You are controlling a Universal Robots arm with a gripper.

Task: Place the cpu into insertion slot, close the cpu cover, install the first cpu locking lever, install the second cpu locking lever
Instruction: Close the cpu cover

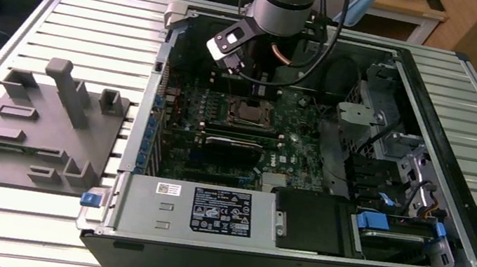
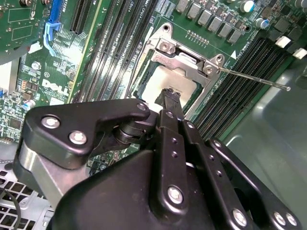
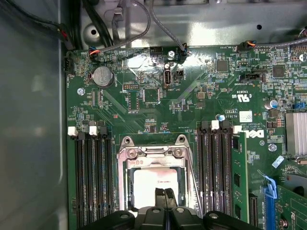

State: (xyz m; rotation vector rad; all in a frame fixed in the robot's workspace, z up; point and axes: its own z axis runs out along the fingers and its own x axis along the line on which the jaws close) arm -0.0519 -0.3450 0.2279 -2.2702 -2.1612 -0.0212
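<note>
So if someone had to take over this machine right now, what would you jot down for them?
Claw: shut, nothing between its fingers, tips right over the cpu. I cannot tell if they touch it.
Cpu: lying flat in the insertion slot on the green motherboard.
Cpu cover: looks to be down around the chip, but I can't be sure.
Locking lever: one thin rod sticks out free to the side, not latched.
Done: chip placed.
Left: that lever for certain. I cannot make out the other lever's state.
</note>
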